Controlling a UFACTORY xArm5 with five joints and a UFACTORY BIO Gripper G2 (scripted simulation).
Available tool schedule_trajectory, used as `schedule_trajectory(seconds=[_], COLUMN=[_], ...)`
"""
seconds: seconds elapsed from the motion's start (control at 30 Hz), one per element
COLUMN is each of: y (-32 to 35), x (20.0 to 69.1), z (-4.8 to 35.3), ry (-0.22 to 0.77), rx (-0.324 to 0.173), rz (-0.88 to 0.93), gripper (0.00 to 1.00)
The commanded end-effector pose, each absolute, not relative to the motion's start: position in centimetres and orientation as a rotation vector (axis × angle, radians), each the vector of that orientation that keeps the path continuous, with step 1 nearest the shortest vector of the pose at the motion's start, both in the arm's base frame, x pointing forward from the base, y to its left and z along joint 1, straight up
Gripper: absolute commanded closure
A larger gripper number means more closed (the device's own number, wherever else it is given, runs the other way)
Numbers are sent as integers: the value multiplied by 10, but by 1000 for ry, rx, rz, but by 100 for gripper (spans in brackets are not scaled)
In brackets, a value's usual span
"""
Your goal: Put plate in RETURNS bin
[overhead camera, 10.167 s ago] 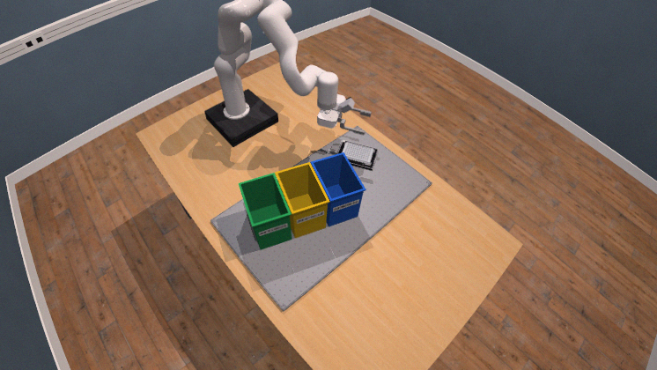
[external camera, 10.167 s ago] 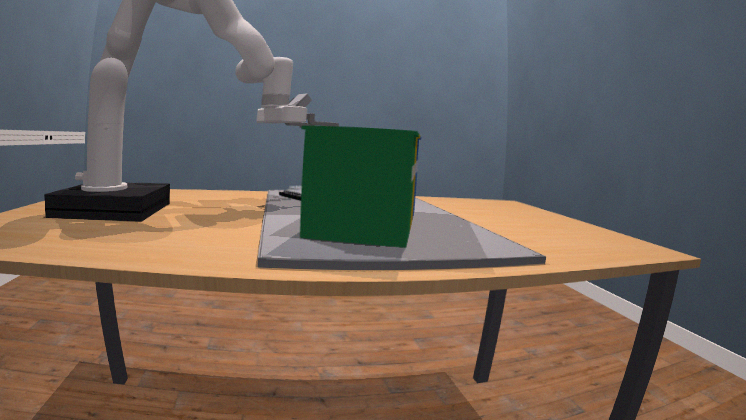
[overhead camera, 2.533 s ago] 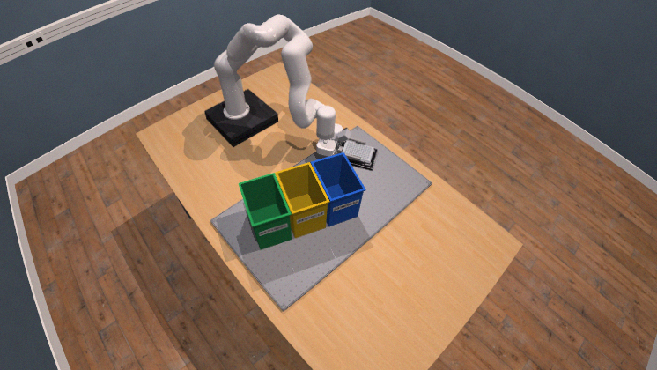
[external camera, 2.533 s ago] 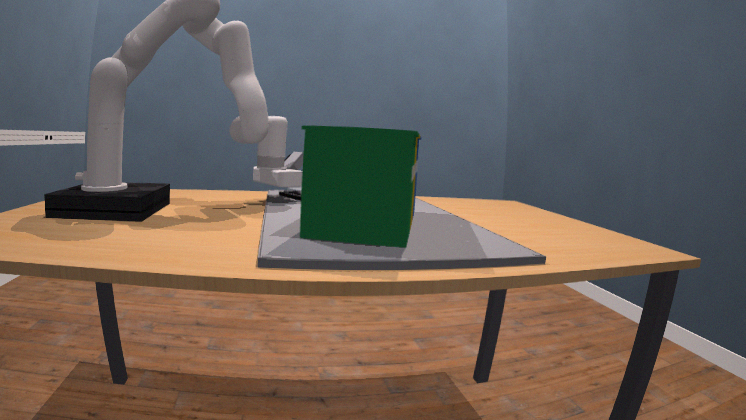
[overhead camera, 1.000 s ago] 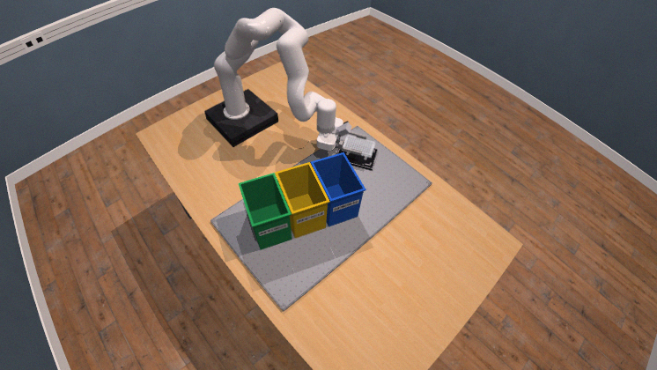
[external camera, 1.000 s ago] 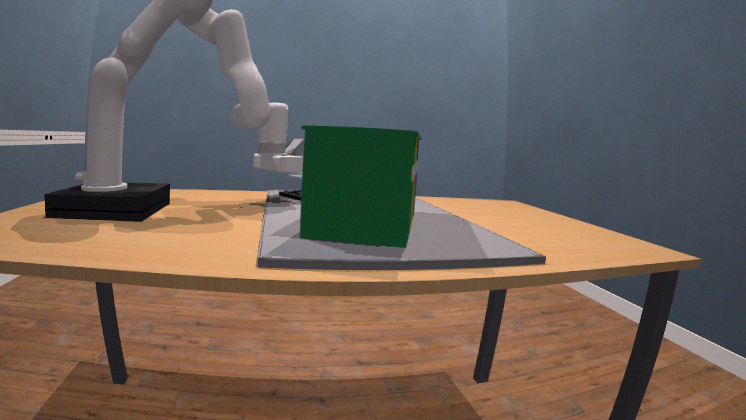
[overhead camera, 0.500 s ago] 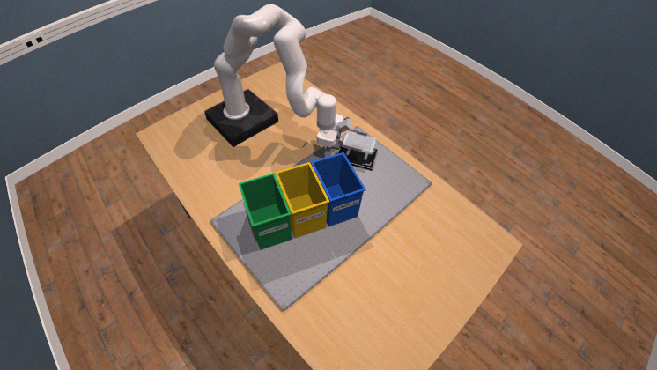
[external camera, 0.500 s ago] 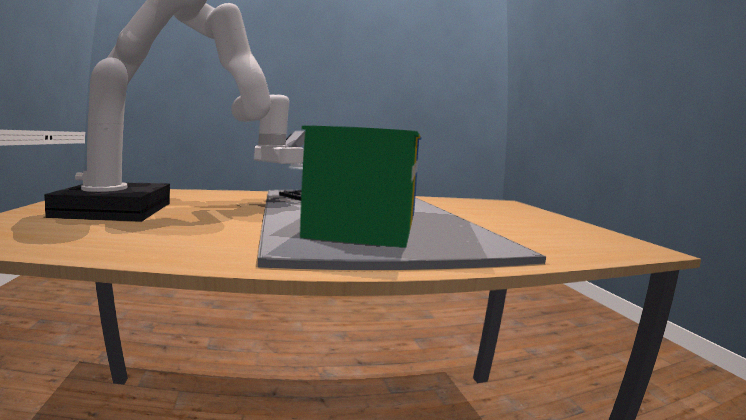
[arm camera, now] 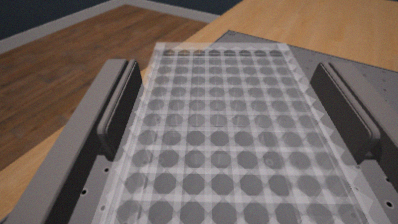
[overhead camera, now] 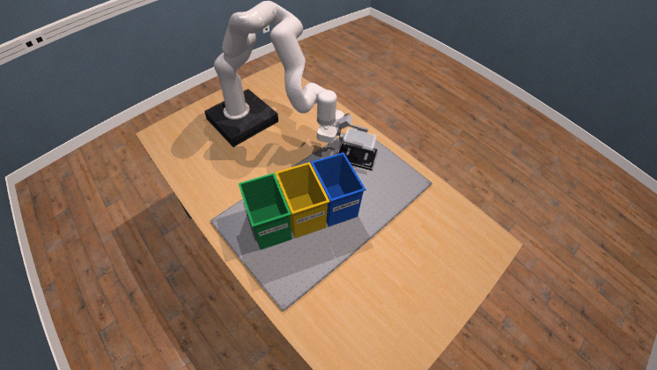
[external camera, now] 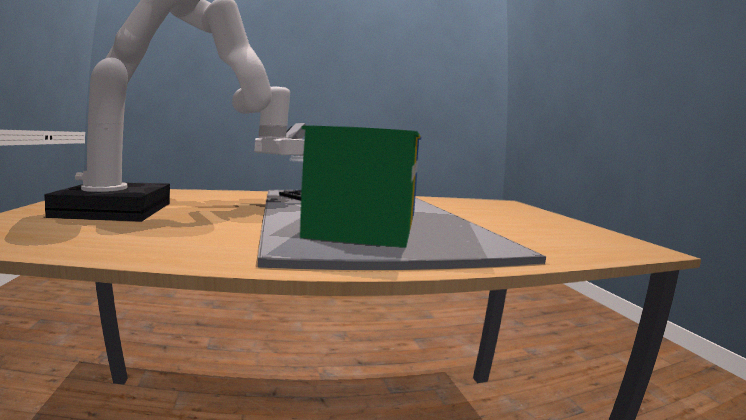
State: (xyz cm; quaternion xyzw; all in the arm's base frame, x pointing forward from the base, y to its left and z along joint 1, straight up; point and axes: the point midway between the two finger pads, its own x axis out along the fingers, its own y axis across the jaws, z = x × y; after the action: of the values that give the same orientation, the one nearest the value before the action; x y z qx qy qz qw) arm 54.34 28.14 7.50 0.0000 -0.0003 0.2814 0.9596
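My gripper (overhead camera: 353, 136) (arm camera: 231, 110) is shut on the clear 96-well plate (overhead camera: 361, 138) (arm camera: 220, 135), with one finger along each long side. The plate is roughly level and raised above the black plate nest (overhead camera: 358, 160) (external camera: 290, 195). The green bin (overhead camera: 275, 234) (external camera: 357, 187) stands upright at the left end of the row of three. The yellow bin (overhead camera: 310, 224) stands upright in the middle, and the blue bin (overhead camera: 343, 212) stands upright at the right, nearest the nest. In the exterior view the green bin hides the fingers and the plate.
The bins and nest are on a grey perforated board (overhead camera: 394, 179) (external camera: 443, 234) on the wooden table (overhead camera: 441, 257) (external camera: 589, 240). The blue bin is close beside the nest and my gripper. The black arm base (overhead camera: 262, 122) (external camera: 104, 204) is on the table behind the bins.
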Motion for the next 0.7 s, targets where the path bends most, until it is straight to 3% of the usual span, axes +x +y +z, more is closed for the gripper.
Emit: schedule_trajectory(seconds=[0.0,0.67], y=[282,282], x=[544,544], z=[84,114], ry=[-6,-6], rx=[-5,-5], rz=[571,571], gripper=[100,100])
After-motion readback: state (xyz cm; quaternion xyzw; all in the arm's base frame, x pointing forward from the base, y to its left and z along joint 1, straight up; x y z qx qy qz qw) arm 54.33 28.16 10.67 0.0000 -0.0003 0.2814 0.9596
